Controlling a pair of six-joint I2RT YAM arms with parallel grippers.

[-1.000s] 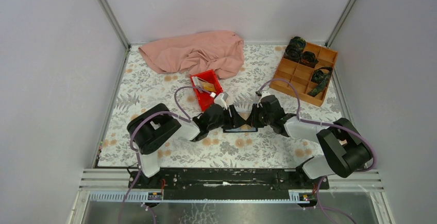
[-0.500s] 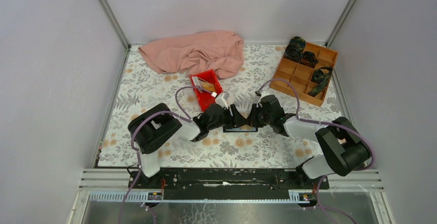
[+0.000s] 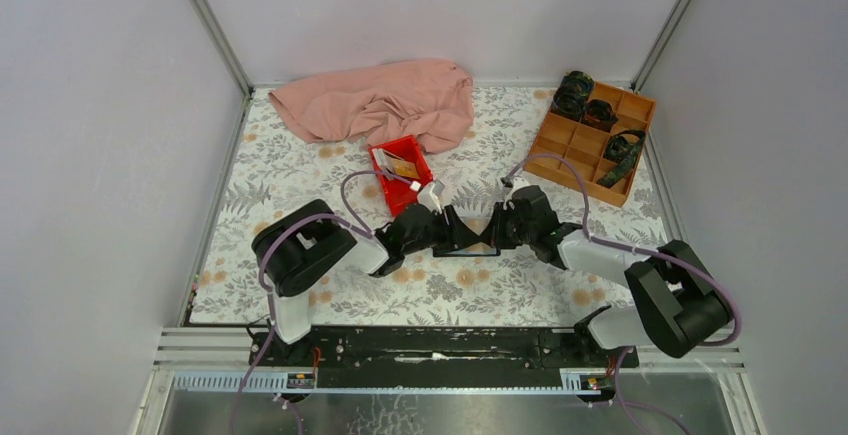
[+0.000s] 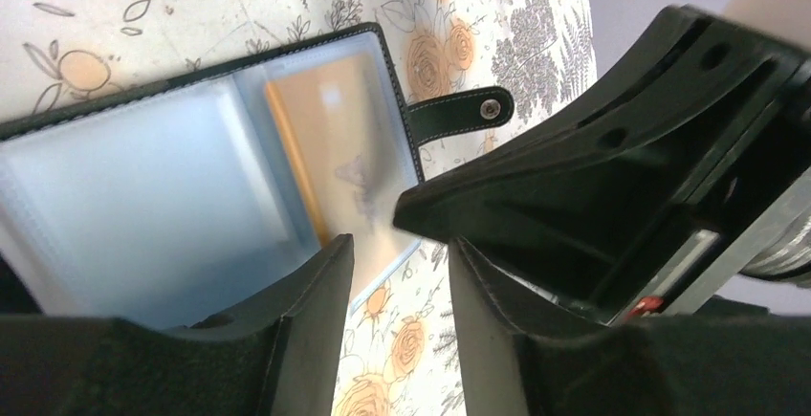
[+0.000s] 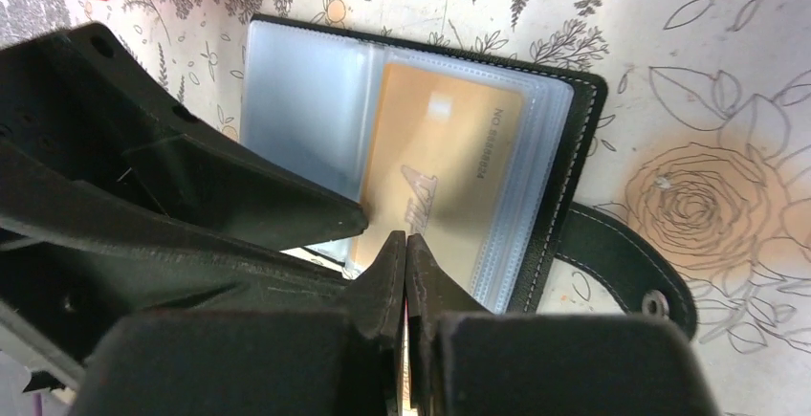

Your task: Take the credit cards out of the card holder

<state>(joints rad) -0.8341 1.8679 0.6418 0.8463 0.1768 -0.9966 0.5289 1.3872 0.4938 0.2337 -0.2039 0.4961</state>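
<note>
The card holder [image 3: 476, 249] lies open on the floral table, black outside with pale blue clear sleeves [image 4: 163, 177] [image 5: 306, 91]. An orange-gold credit card [image 5: 445, 163] [image 4: 335, 134] sits inside its right pocket. My right gripper [image 5: 406, 241] [image 3: 497, 231] is shut, its tips touching down on the near edge of that card's sleeve. Facing it from the left, my left gripper [image 4: 399, 249] [image 3: 458, 233] stands open, jaws astride the holder's near edge beside the card. Other credit cards [image 3: 398, 165] lie in the red tray.
The red tray [image 3: 397, 198] stands just behind the grippers. A pink cloth [image 3: 380, 100] is heaped at the back, and a wooden compartment box [image 3: 585, 145] with dark items stands at the back right. The holder's snap strap [image 5: 626, 263] lies flat to one side.
Both grippers have crept slightly right over the holder, and the right arm's elbow has swung outward. The left jaws have narrowed a little. The right gripper stays shut.
</note>
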